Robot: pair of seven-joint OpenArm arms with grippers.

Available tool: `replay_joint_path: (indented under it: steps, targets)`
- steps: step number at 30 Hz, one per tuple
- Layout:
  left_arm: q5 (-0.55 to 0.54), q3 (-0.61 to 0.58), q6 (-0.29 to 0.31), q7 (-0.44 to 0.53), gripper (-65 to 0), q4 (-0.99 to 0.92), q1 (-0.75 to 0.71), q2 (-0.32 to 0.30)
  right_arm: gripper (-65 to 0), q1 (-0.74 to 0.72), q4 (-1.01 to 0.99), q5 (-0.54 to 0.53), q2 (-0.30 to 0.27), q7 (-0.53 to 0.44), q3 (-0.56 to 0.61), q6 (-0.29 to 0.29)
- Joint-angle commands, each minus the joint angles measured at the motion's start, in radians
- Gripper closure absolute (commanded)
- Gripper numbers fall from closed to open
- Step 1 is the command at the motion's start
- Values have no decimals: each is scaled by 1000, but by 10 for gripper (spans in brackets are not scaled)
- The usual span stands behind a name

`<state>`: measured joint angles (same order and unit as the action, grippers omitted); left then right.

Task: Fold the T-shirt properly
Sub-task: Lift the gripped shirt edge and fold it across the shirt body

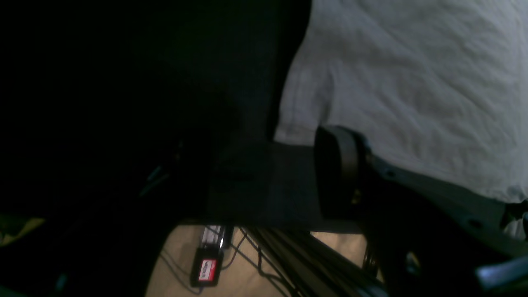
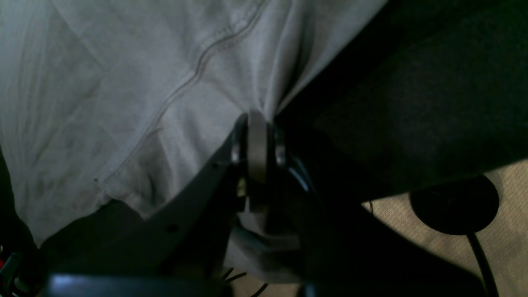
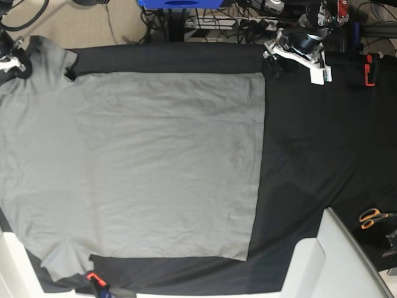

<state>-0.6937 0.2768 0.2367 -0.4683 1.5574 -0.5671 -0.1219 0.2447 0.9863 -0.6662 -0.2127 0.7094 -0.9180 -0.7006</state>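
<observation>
T-shirt (image 3: 142, 167) lies spread flat on the black-clothed surface (image 3: 310, 155), back up as far as I can tell, hem towards my left arm's side, sleeves towards the other; I read this as laid out for a first fold. My right hand (image 2: 258, 123) is clamped on a pinch of fabric at the sleeve edge, cloth tenting into it, presumably to lift that side. My left hand (image 3: 270, 64) stands part open, holding nothing, just beside the hem's far corner.
</observation>
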Motion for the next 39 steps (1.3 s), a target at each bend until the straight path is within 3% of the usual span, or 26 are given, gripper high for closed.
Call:
replay_joint_path:
  steps: [1,11,15,24,26,31,39]
  targets:
    - [-14,0,11,18,-380,1,9,-8,-2,8,7,20,-17,19,0,2]
    - [-11,-26,10,12,-375,-124,75,23,-2,9,7,20,-17,19,0,2]
    - [-11,-95,10,18,-375,-130,78,26,-2,9,7,20,-17,19,0,2]
    - [-11,-95,10,16,-369,-143,103,29,-2,9,7,20,-17,19,0,2]
    - [-11,-98,10,16,-321,-170,109,29,-2,9,7,20,-17,19,0,2]
    - [-13,-106,10,10,0,-257,144,31,-2,9,7,20,-17,19,0,2]
    - [-17,-141,8,9,0,-177,126,29,-2,9,21,20,-20,22,0,2]
